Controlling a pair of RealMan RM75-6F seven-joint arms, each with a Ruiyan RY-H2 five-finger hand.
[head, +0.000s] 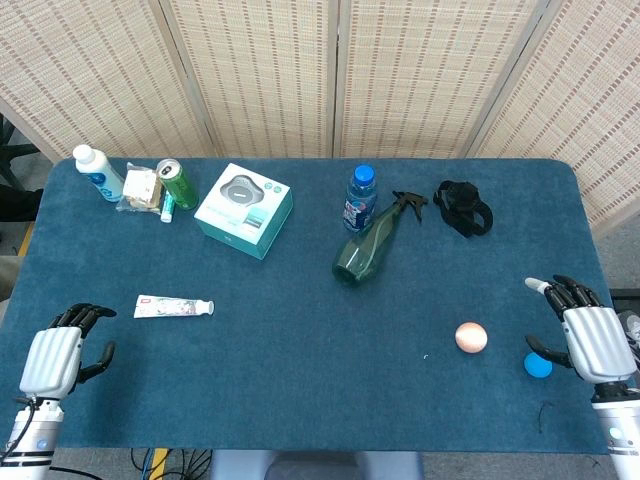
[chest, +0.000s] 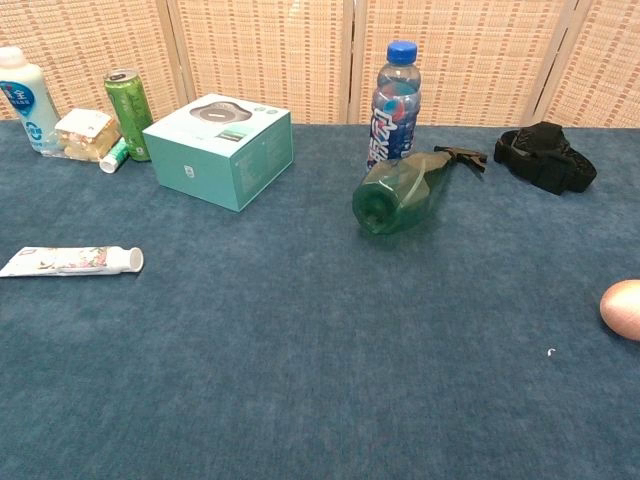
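Note:
My left hand (head: 55, 358) hovers at the near left corner of the blue table (head: 300, 380), fingers apart and holding nothing. A toothpaste tube (head: 172, 306) (chest: 70, 261) lies flat just ahead and to the right of it. My right hand (head: 590, 338) is at the near right edge, also holding nothing, with its fingers spread. Its thumb is close to a small blue disc (head: 538, 365). A pink ball (head: 471, 337) (chest: 625, 308) sits a little further left. The chest view shows neither hand.
A teal box (head: 243, 210) (chest: 218, 150), a green spray bottle (head: 368, 245) (chest: 400, 192) on its side, an upright water bottle (head: 360, 198) (chest: 395, 100) and a black strap (head: 463, 208) (chest: 545, 155) stand mid-back. Far left: white bottle (head: 97, 172), snack packet (head: 140, 188), green can (head: 177, 183).

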